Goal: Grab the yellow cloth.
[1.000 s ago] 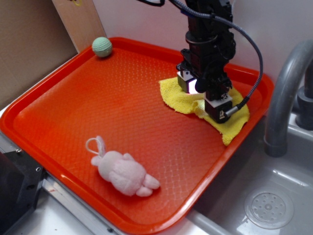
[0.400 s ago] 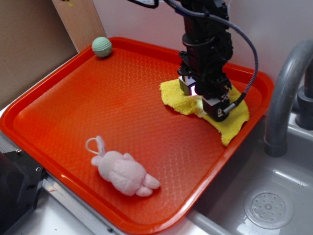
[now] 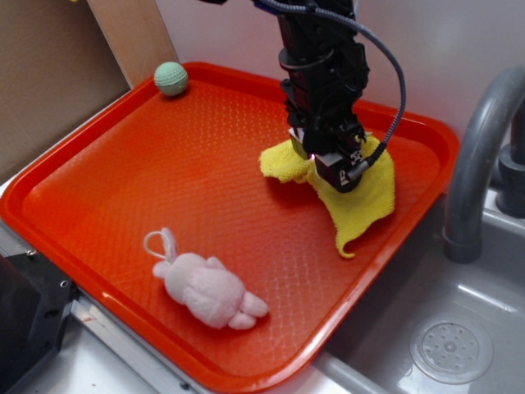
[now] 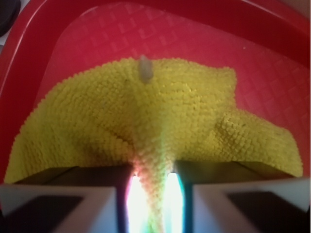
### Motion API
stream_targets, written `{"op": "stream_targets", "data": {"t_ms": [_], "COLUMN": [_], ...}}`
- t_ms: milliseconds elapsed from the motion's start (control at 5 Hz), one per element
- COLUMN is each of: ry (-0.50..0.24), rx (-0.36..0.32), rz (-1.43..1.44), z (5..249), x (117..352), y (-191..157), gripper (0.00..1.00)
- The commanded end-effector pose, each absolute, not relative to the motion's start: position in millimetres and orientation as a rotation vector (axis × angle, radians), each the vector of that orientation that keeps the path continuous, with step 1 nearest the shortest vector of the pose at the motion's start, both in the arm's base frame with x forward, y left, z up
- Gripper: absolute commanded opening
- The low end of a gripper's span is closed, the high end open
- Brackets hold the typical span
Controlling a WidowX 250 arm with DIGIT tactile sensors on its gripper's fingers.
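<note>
The tool (image 3: pixel 335 168) pinches a ridge of the cloth (image 3: pixel 361 193) between its jaws, so the middle bunches up while the corners hang below it over the tray (image 3: pixel 123 172).

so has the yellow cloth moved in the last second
Yes. The yellow cloth, pinched in the end effector, has shifted left, away from the faucet, and is bunched.

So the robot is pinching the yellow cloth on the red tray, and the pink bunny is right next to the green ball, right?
Not quite. The pink bunny lies near the front edge of the red tray, far from the green ball in the back corner; the exterior view shows this. The gripper does pinch the yellow cloth.
</note>
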State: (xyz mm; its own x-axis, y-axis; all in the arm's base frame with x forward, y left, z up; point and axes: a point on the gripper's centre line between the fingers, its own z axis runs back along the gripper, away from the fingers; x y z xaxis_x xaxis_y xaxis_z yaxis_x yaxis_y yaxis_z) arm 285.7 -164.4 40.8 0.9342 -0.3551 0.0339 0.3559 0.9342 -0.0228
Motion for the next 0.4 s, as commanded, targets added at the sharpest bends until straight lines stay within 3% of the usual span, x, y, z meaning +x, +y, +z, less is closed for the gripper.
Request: {"op": "stream_targets", "data": {"t_ms": [0,200], "ry": [-0.107,-0.171], "rx": [-0.094,-0.065], "rz": [-0.187,0.059], "z": [103.7,154.0], "x": [291.4,284.2], "y": [-141.4,-92.1], "gripper": [0.0,0.0]}}
